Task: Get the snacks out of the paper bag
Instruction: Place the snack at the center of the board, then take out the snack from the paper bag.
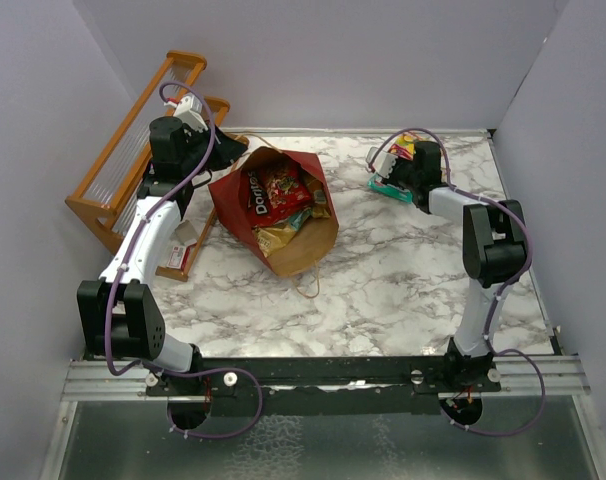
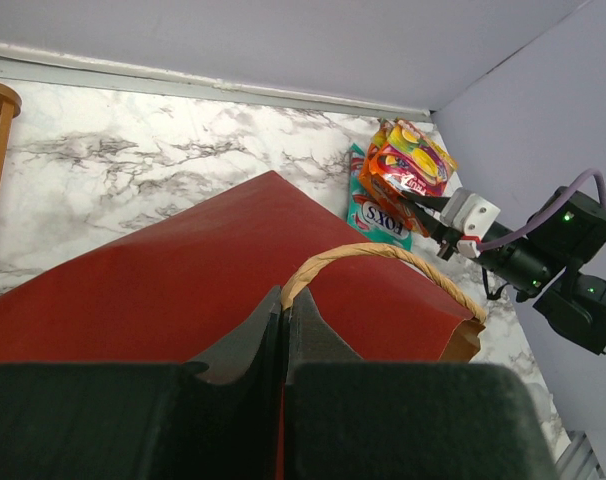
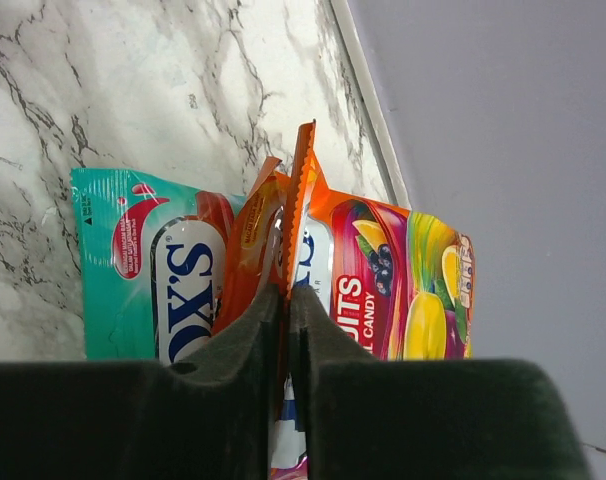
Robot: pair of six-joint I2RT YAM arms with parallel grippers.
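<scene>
The red paper bag [image 1: 283, 215] lies tilted at left centre, its mouth facing front right, with the red Doritos bag [image 1: 273, 190], a teal packet and a tan-gold bag [image 1: 278, 238] inside. My left gripper [image 1: 215, 150] is shut on the bag's looped handle [image 2: 383, 255] at its far left end. My right gripper [image 1: 395, 160] is shut on the edge of an orange fruit-candy packet [image 3: 383, 280], held just above a teal Fox's packet [image 3: 133, 270] lying on the table at the far right. Both packets show in the left wrist view [image 2: 408, 165].
An orange wooden slatted rack [image 1: 133, 150] stands along the left wall beside my left arm. A small red-white packet [image 1: 181, 250] lies on the table by that arm. Lilac walls close in the marble table [image 1: 403, 280] on three sides.
</scene>
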